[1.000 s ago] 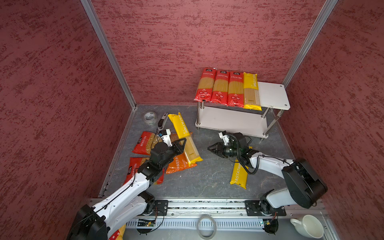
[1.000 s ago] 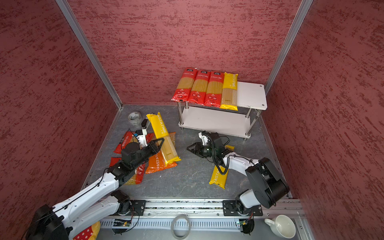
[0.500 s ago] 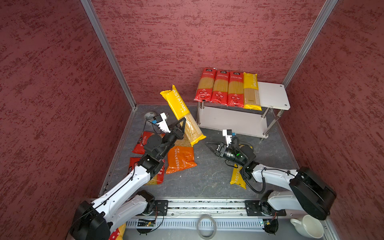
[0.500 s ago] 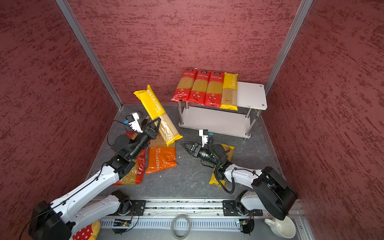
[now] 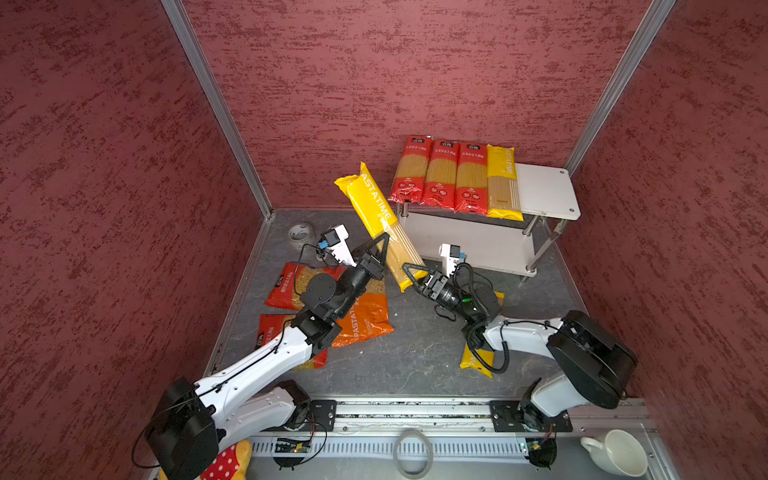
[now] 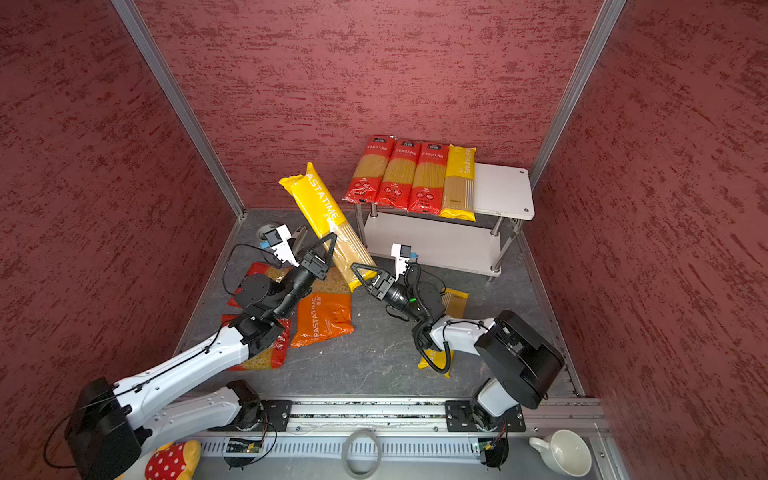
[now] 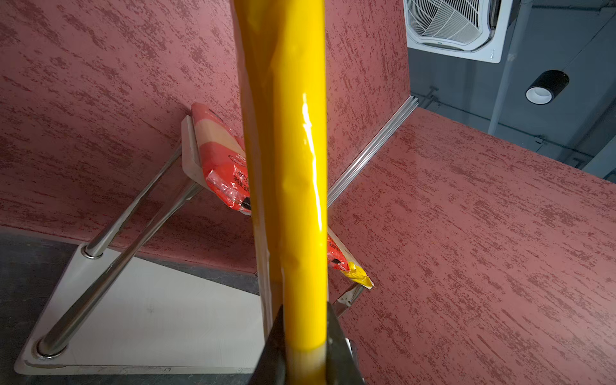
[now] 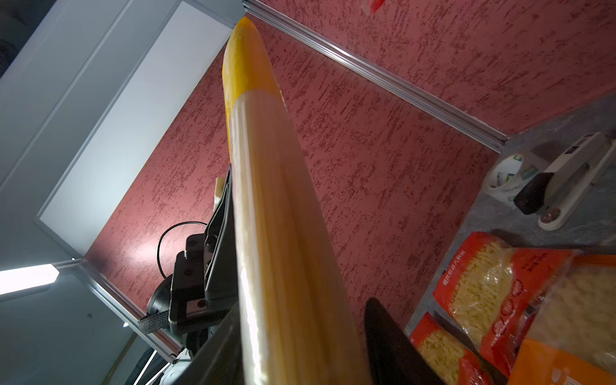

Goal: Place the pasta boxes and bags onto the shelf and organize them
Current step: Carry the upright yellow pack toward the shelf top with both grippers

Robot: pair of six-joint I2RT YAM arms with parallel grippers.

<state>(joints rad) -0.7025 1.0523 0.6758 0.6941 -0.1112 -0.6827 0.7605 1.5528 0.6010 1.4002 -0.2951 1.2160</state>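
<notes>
A long yellow PASTATIME spaghetti pack [image 5: 376,208] [image 6: 320,208] hangs tilted in the air left of the shelf [image 5: 544,191] [image 6: 503,191]. My left gripper [image 5: 382,253] [image 7: 306,350] is shut on its middle. My right gripper [image 5: 409,276] [image 8: 300,350] is open around its lower end; one finger touches the pack and the other stands off it. Three red spaghetti packs [image 5: 440,174] and one yellow pack [image 5: 503,183] lie side by side on the top tier. On the floor lie an orange PASTATIME bag [image 5: 365,320], two red short-pasta bags [image 5: 286,282], and a yellow pack [image 5: 478,357] under the right arm.
A tape roll [image 5: 301,232] and a stapler [image 8: 566,180] sit in the back left corner. The shelf's lower tier [image 7: 150,316] is bare. In front of the rail are a plush toy [image 5: 224,461], a ring [image 5: 413,451] and a white cup [image 5: 615,453].
My left gripper has lifted the yellow pack off the floor pile and carried it almost straight up. My right gripper has risen to the pack's lower end.
</notes>
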